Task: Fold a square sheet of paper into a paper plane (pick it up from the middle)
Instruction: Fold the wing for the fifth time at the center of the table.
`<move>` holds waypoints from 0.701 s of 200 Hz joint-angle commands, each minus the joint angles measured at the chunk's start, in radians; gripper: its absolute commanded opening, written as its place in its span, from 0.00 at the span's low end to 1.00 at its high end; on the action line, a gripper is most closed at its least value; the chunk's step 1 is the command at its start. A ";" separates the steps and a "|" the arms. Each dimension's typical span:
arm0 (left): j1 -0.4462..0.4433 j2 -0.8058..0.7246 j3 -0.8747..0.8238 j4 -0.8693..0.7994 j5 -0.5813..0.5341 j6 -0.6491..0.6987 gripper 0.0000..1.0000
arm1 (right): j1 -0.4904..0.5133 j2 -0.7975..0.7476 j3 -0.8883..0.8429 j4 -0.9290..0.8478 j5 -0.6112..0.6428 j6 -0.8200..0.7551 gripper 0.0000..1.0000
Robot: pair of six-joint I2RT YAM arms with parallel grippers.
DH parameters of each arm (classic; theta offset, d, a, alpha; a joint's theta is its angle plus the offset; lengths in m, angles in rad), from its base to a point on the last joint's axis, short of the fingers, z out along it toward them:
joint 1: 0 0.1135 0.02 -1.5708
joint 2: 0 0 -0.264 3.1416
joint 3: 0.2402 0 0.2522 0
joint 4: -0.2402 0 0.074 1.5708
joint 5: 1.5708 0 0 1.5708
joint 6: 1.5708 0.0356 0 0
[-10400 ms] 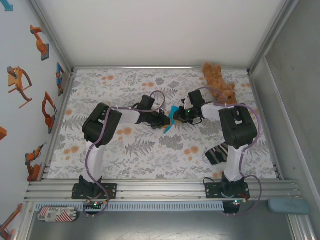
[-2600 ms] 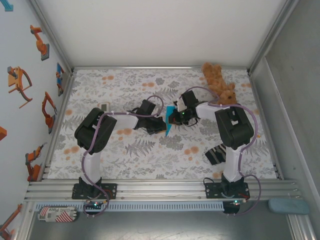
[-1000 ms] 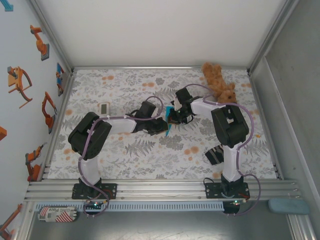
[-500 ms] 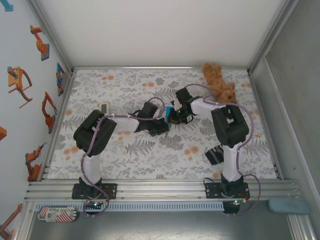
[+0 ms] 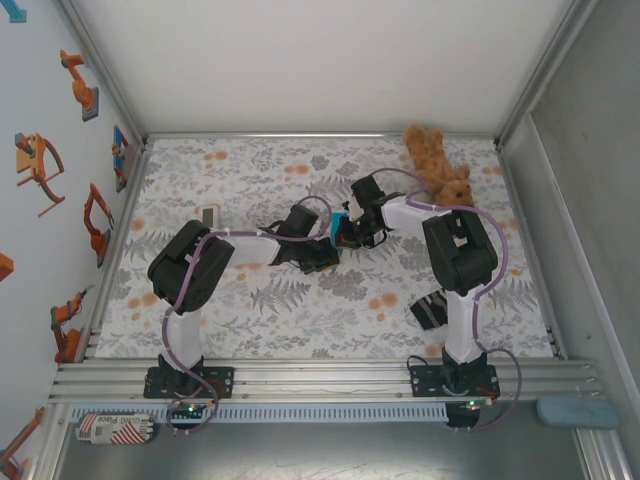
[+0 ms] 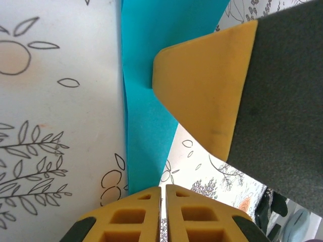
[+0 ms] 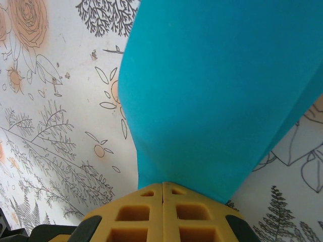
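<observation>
Both arms meet over the middle of the floral table (image 5: 250,320), and the folded cyan sheet of paper (image 5: 342,221) stands on edge between them, showing from above as a small sliver where ten seconds ago a wider blue shape spread out. The right gripper (image 7: 162,187) is clenched on the sheet, which rises out of its closed yellow fingertips in a smooth curved fold. The left gripper (image 6: 162,189) has its fingertips pressed together with a hairline slit between them; the paper's lower edge runs down to them, but I cannot tell whether they pinch it. In the left wrist view, a yellow pad of the right gripper lies against the sheet. Since that earlier frame the right arm has swung its wrist left and farther from me, and the left elbow has pulled back, uncovering a small white device (image 5: 209,215). The teddy bear (image 5: 438,165) and the dark striped cloth (image 5: 432,308) lie where they were.
</observation>
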 commanded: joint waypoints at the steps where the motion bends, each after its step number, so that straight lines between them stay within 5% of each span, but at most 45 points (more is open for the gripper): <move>1: -0.015 0.011 0.013 -0.069 -0.002 0.002 0.11 | -0.003 0.043 -0.025 -0.033 0.069 0.017 0.04; 140: -0.046 -0.042 -0.008 -0.103 -0.016 0.003 0.11 | -0.021 0.044 -0.050 0.008 0.050 0.059 0.03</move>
